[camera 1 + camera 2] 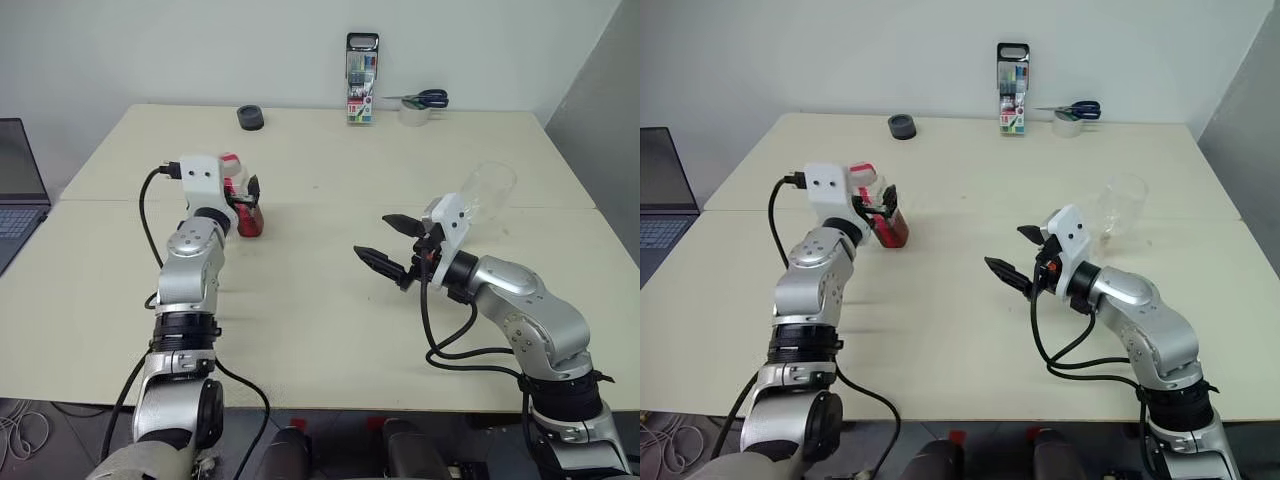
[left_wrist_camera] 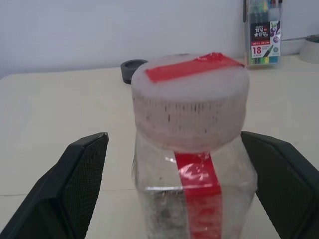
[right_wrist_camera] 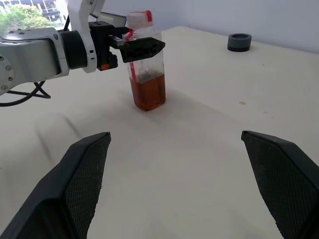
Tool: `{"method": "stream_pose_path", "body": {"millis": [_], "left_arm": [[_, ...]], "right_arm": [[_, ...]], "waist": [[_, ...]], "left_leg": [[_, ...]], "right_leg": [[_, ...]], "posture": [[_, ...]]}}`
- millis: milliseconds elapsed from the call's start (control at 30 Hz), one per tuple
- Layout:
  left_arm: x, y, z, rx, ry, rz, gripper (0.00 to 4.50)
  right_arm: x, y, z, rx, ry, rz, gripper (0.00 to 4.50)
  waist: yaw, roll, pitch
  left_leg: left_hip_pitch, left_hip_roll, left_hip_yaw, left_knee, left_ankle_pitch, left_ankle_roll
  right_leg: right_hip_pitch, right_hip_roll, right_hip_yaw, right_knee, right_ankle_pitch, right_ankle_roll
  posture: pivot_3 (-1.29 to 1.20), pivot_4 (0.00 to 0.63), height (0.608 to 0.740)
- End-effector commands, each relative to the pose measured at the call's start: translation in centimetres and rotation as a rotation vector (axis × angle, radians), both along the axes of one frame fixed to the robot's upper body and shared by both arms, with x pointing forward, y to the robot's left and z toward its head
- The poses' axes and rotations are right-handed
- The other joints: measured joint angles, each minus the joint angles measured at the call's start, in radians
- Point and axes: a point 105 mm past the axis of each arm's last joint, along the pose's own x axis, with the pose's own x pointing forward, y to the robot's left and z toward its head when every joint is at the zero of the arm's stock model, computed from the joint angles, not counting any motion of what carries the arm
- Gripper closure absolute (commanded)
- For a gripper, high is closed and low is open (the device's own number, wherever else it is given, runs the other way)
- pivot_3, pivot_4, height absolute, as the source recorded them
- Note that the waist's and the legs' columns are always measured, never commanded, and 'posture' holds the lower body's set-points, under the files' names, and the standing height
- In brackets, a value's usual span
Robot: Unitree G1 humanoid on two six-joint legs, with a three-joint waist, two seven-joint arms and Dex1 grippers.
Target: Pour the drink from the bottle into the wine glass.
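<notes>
The bottle (image 3: 146,62) stands upright, cap up, on the table (image 1: 320,300).

I'm seeing: bottle (image 3: 146,59) clear, whitish cap, red strip over cap and side | drink (image 3: 148,92) amber-brown | wine glass (image 1: 488,192) clear | table (image 1: 320,300) pale cream | gripper fingers (image 3: 82,184) black | round object (image 1: 251,118) dark grey

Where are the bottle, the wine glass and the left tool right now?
bottle (image 3: 147,74), right wrist view, clear body above the drink.
wine glass (image 1: 487,190), left eye view, bowl.
left tool (image 2: 174,189), left wrist view, midway between open fingers.
</notes>
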Motion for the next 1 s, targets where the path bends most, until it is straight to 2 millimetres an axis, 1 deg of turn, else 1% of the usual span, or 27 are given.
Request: {"method": "stream_pose_path", "body": {"millis": [33, 200, 500, 600, 633, 800, 833, 867, 933, 1000], "left_arm": [[0.26, -0.29, 1.47, 0.024, -0.051, -0.01, 0.02], [0.43, -0.4, 1.21, 0.011, -0.043, -0.011, 0.02], [0.79, -0.58, 1.31, -0.001, -0.048, -0.008, 0.02], [0.81, -0.54, 1.35, 0.001, -0.051, -0.006, 0.63], [0.81, -0.51, 1.32, 0.001, -0.051, -0.004, 0.9], [0.74, -0.36, 0.98, -0.001, -0.045, 0.0, 2.49], [0.69, -0.34, 0.91, -0.003, -0.044, 0.0, 2.66], [0.66, -0.33, 0.86, -0.004, -0.044, 0.0, 2.71], [0.56, -0.37, 0.88, -0.007, -0.05, -0.006, 2.71], [0.29, -0.98, 1.25, 0.001, -0.079, -0.053, 2.71]], "right_arm": [[-0.01, -0.21, 1.52, 0.014, -0.061, -0.006, 0.0], [-0.07, -0.26, 1.64, 0.017, -0.07, -0.007, 0.0], [-0.24, -0.18, 1.68, 0.026, -0.068, 0.002, 0.0], [-0.22, -0.2, 1.66, 0.035, -0.06, 0.001, 0.0], [-0.18, -0.24, 1.68, 0.04, -0.057, -0.001, 0.0], [-0.01, -0.4, 1.93, 0.055, -0.054, -0.008, 0.0], [-0.01, -0.39, 1.99, 0.056, -0.056, -0.008, 0.0], [-0.02, -0.39, 2.03, 0.057, -0.058, -0.007, 0.0], [-0.07, -0.35, 2.12, 0.056, -0.066, -0.005, 0.0], [-0.18, -0.29, 2.31, 0.053, -0.082, 0.001, 0.0]], "waist": [[0.0, 0.0, 0.0], [0.0, 0.0, 0.0], [0.0, 0.0, 0.0], [0.0, 0.0, 0.0], [0.0, 0.0, 0.0], [0.0, 0.0, 0.0], [0.0, 0.0, 0.0], [0.0, 0.0, 0.0], [0.0, 0.0, 0.0], [0.0, 0.0, 0.0]], "left_leg": [[0.0, 0.0, 0.0, 0.0, 0.0, 0.0], [-0.001, 0.0, -0.001, 0.0, 0.0, -0.001], [-0.001, 0.0, -0.001, 0.0, 0.0, -0.001], [-0.001, 0.0, -0.001, 0.0, 0.0, -0.001], [-0.001, 0.0, -0.001, 0.0, 0.0, -0.001], [-0.002, 0.0, -0.001, 0.0, 0.0, -0.001], [-0.002, 0.0, -0.001, 0.0, 0.0, -0.001], [-0.002, 0.0, -0.001, 0.0, 0.0, -0.001], [-0.002, 0.0, -0.001, 0.0, 0.0, -0.001], [-0.002, 0.0, -0.001, 0.001, 0.001, -0.001]], "right_leg": [[0.0, 0.0, 0.0, 0.0, 0.0, 0.0], [0.0, 0.0, 0.0, 0.0, 0.0, 0.0], [-0.001, 0.0, -0.001, 0.0, 0.0, 0.0], [-0.001, 0.0, -0.001, 0.0, 0.0, 0.0], [-0.001, 0.0, -0.001, 0.0, 0.0, 0.0], [-0.001, 0.0, -0.001, 0.0, 0.0, 0.0], [-0.001, 0.0, -0.001, 0.0, 0.0, 0.0], [-0.001, 0.0, -0.001, 0.0, 0.0, 0.0], [-0.002, 0.0, -0.001, 0.0, 0.0, 0.0], [-0.002, 0.0, -0.001, 0.0, 0.0, 0.0]], "posture": [[0.0, 0.15, 0.74], [0.0, 0.15, 0.74], [0.0, 0.15, 0.74], [0.0, 0.15, 0.74], [0.0, 0.15, 0.74], [0.0, 0.15, 0.74], [0.0, 0.15, 0.74], [0.0, 0.15, 0.74], [0.0, 0.15, 0.74], [0.0, 0.15, 0.74]]}}
